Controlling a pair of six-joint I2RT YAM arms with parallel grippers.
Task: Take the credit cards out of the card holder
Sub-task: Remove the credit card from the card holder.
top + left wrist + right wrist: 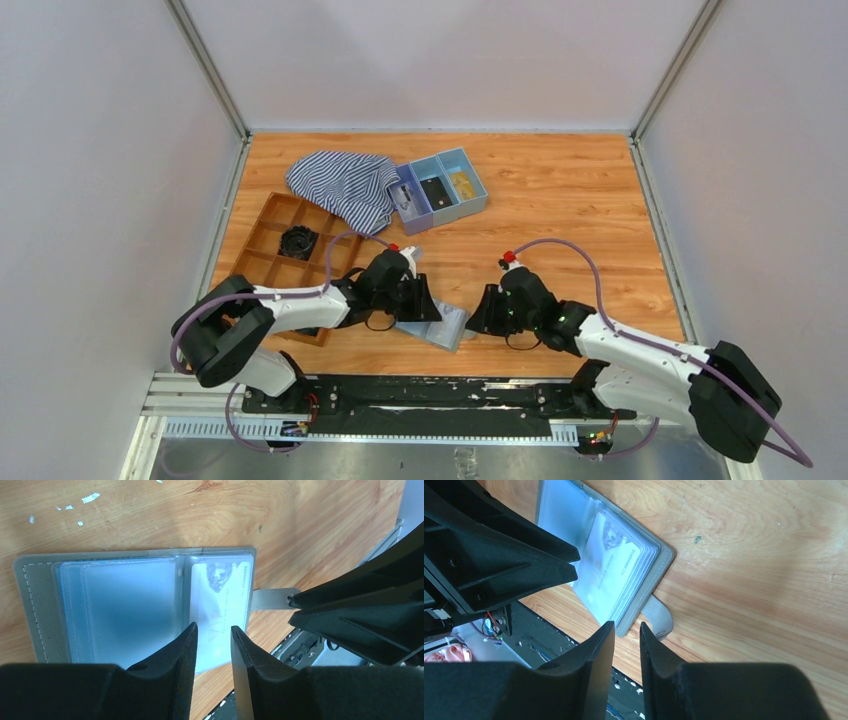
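The grey card holder (446, 326) lies open and flat near the table's front edge, between my two grippers. Its clear blue-grey sleeves (125, 610) face up, and its snap strap (272, 599) sticks out to one side. A pale credit card (220, 592) with faint print sits inside the sleeve on the strap side, and it shows again in the right wrist view (611, 565). My left gripper (213, 627) hovers over that sleeve's edge, open by a narrow gap with nothing in it. My right gripper (626, 625) points at the holder's corner by the strap (659, 617), also narrowly open and empty.
A blue three-compartment tray (440, 190) with small items stands at the back, and a striped cloth (340, 185) lies beside it. A brown divided wooden tray (270, 250) holding a black item is at the left. The table's front edge and black rail (430, 390) are just in front of the holder.
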